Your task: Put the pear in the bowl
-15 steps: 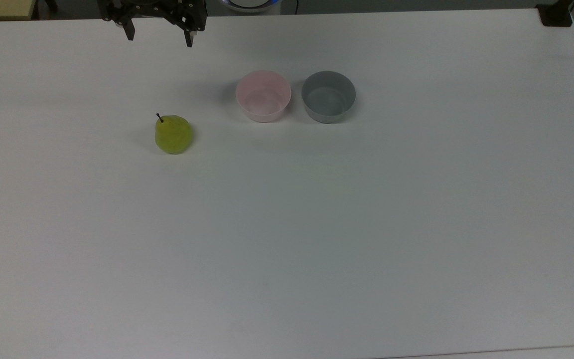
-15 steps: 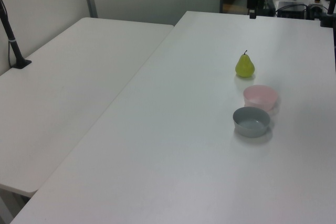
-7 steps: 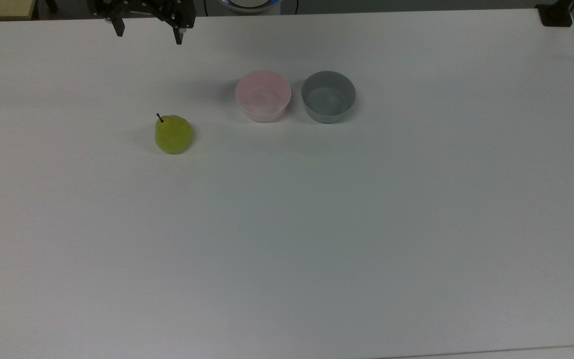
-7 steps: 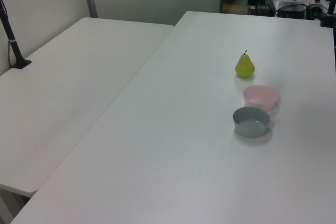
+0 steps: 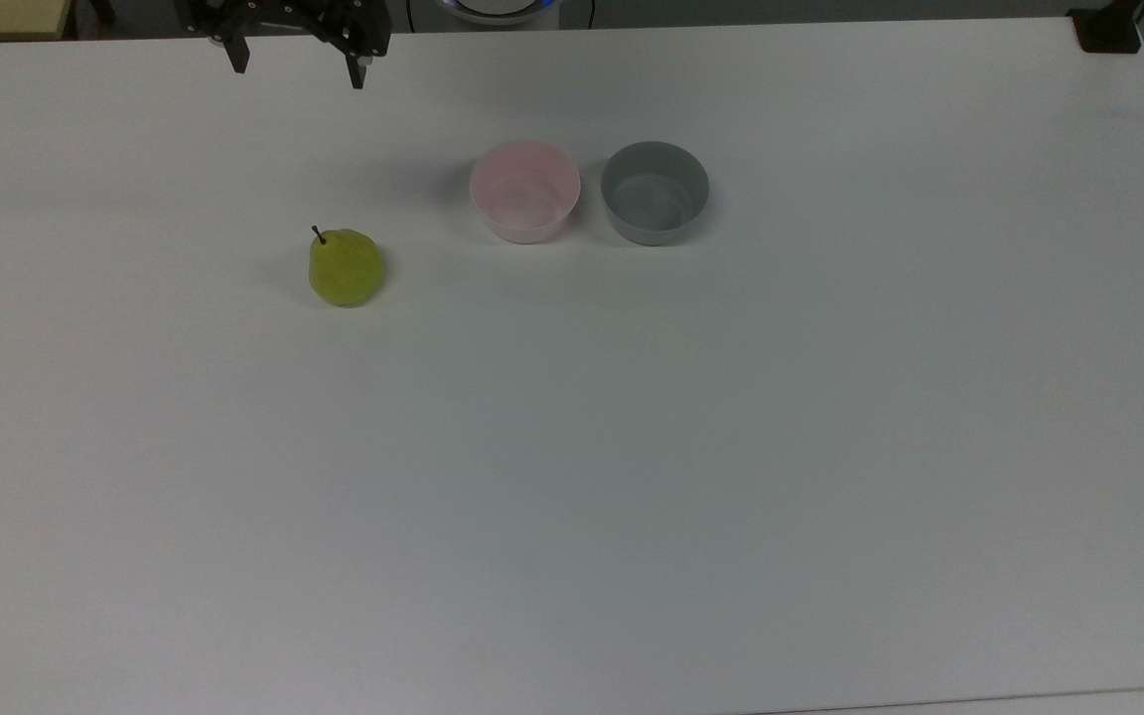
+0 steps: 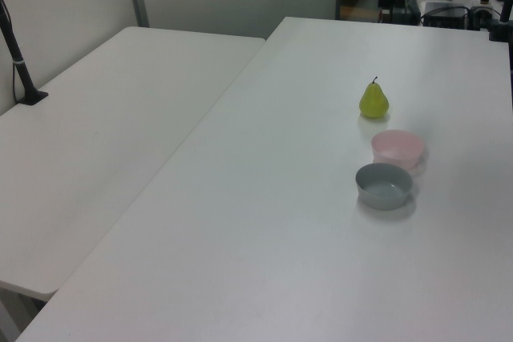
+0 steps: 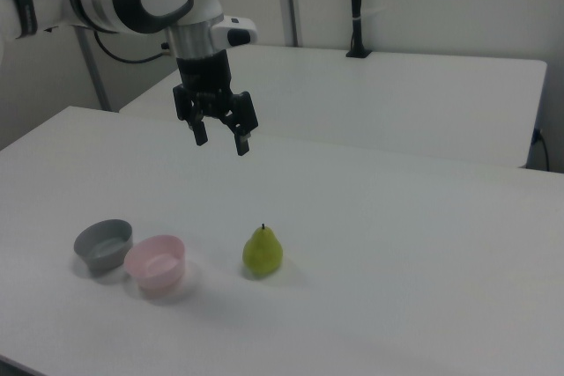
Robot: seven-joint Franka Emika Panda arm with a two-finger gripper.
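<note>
The yellow-green pear (image 5: 345,267) (image 6: 373,100) (image 7: 263,251) stands upright on the white table, dark stem up. To the top view's right of it sits the pale pink bowl (image 5: 524,191) (image 6: 397,148) (image 7: 155,263), empty. My black gripper (image 5: 296,71) (image 7: 221,140) hangs open high above the table, well clear of the pear, with nothing between its fingers. In the right view it is above and slightly left of the pear; in the top view it is at the upper edge, behind the pear.
A grey bowl (image 5: 654,192) (image 6: 384,184) (image 7: 104,244) of the same size stands right beside the pink one, on the side away from the pear. A second white table (image 6: 104,142) adjoins, with a black post (image 6: 20,70) on it.
Between one second and half a second ago the gripper moved slightly to the top view's left and toward its upper edge. Since then it has held still. Pear and bowls have not moved.
</note>
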